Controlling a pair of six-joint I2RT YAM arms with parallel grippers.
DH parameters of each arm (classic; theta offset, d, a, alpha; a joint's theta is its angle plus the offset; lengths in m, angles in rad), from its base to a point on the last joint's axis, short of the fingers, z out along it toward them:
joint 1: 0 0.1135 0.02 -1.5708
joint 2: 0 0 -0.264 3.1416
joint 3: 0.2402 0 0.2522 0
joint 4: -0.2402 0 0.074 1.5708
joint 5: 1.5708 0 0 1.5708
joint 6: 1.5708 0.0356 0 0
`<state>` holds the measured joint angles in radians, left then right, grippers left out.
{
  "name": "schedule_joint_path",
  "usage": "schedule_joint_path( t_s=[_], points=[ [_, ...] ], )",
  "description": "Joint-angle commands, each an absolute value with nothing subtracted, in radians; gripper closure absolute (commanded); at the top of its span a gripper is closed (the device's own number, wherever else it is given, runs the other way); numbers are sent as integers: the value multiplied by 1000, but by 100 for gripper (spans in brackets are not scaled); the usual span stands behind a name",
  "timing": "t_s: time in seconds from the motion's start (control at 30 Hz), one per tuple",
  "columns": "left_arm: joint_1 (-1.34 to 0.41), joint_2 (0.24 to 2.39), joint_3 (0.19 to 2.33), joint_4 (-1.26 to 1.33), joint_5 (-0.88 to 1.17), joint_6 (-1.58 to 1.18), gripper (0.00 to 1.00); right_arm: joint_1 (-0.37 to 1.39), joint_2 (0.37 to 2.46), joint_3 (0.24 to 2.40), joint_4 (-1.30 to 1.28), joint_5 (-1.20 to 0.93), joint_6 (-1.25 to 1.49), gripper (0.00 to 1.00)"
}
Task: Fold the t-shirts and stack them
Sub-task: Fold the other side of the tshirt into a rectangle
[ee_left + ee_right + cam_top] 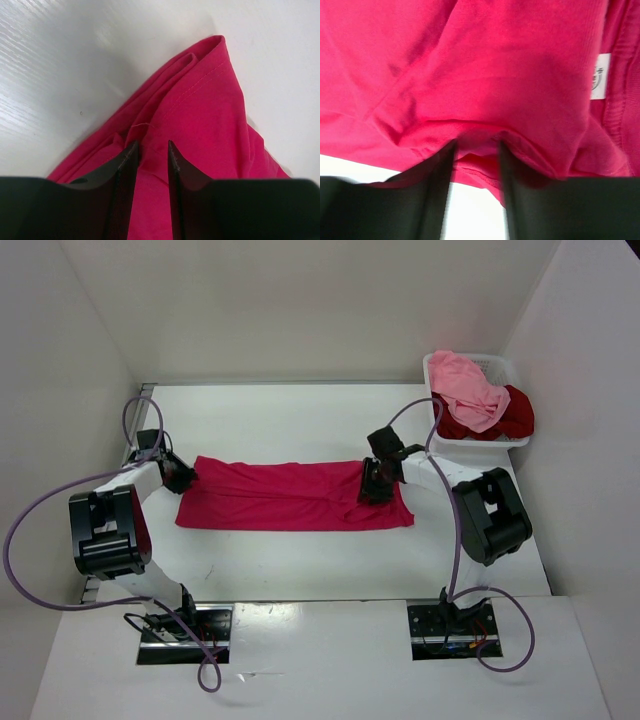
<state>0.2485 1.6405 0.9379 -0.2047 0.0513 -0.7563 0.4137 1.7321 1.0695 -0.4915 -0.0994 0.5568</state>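
From above, the crimson-pink t-shirt (300,502) lies mid-table (300,420) as a long, narrow band, so I judge the sides are already folded in lengthwise. The left gripper (188,478) sits on its left end and the right gripper (372,490) on the cloth just short of the right end. Over in the far right corner, the white mesh basket (497,360) holds the light pink t-shirt (468,390) crumpled on top of the dark red t-shirt (512,418), both waiting their turn.

On to the left wrist. The dark fingers (127,165) are close together on a ridge of crimson cloth, with puckers running out from the tips. The jaws are part open over the shirt's end. The fabric is a soft matte knit in layers, with a stitched hem (200,85) curving to a rounded corner on the glossy white surface.

Right wrist now. The jaws stand apart, with a slack rolled edge lying between the fingers (440,190), draped rather than pinched. A small white label (600,77) shows at the right.

Next up, I reckon, is the crosswise fold. One end must be carried over the other, and that calls for a firm grip at both corners and a low, even sweep so the layers don't slide.
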Motion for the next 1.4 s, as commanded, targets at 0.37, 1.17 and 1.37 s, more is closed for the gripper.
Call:
schedule_joint_path(
  t_s=[0.37,1.17,1.37],
  points=[
    [255,1592,908,-175,91,-744,64,508,1651,1062,-472,-126,612,100],
    [213,1562,979,-187,101,-744,64,459,1509,1028,-528,-259,670,75],
    [55,1615,1041,-187,83,-744,64,371,1646,956,-378,-167,684,100]
  ],
)
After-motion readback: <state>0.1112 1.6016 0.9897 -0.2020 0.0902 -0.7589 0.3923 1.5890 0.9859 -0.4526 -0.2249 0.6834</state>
